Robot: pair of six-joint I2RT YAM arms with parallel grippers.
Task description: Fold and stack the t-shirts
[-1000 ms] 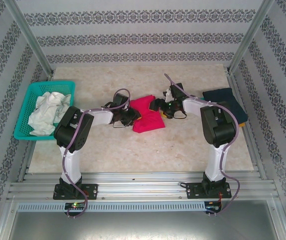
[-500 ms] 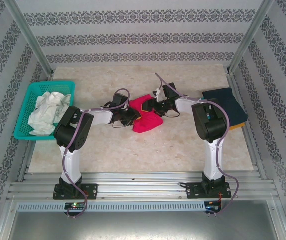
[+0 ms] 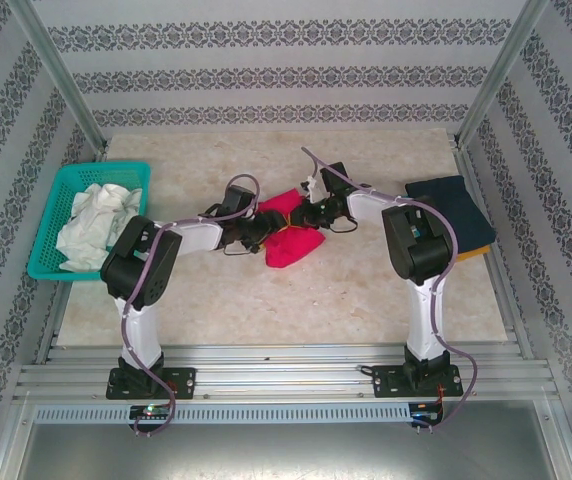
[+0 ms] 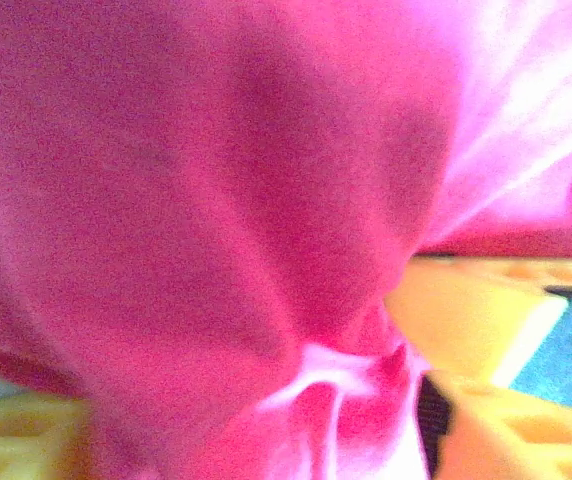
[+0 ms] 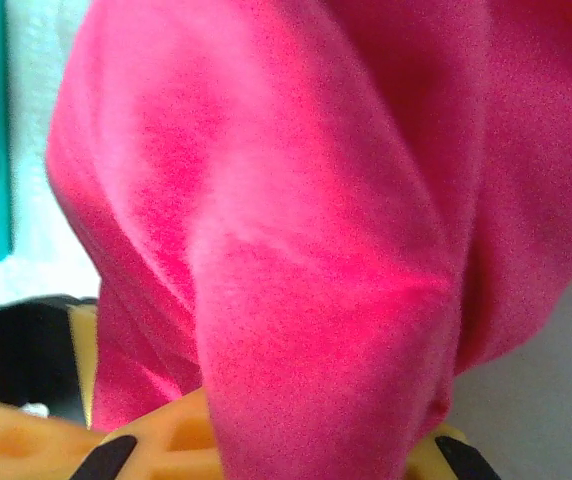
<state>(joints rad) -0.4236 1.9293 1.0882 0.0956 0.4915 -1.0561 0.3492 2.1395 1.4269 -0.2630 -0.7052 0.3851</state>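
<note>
The pale marbled worktop (image 3: 296, 300) carries everything; at its left edge sits a teal plastic mesh basket (image 3: 116, 168) holding crumpled white cloth (image 3: 91, 225); at the far right a folded navy blue t-shirt (image 3: 451, 205) lies on top of a yellow-orange t-shirt (image 3: 471, 254) (just a sliver of it peeks out); near the middle the bright crimson-pink t-shirt (image 3: 291, 245) is bunched between the two arms. The right hand (image 3: 304, 215) is closed on a fold of this pink shirt, cloth pinched between its yellow fingers (image 5: 166, 440); the left hand (image 3: 264, 232) has its yellow fingers (image 4: 496, 430) wide apart, pink cloth draped loosely between them.
</note>
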